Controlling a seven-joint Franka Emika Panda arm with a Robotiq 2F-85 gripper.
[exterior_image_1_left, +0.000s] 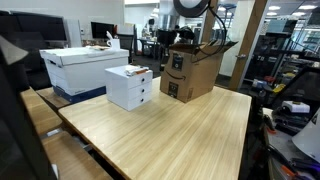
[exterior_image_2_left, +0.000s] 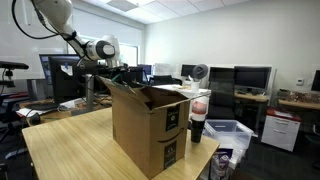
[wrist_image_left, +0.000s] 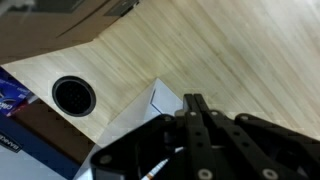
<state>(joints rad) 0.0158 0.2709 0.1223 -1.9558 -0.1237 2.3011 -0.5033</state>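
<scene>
All the visible flaps of the cardboard box stand up, none folded shut; the gripper hovers at its rim with fingers pinched together, holding nothing. That box sits upright on the wooden table beside a white box, mouth facing upward, long axis vertical.

1. The cardboard box is brown, with black printed marks on its side walls.
2. It stands upright at one end of the wooden surface.
3. Its top flaps are open and angled upward.
</scene>
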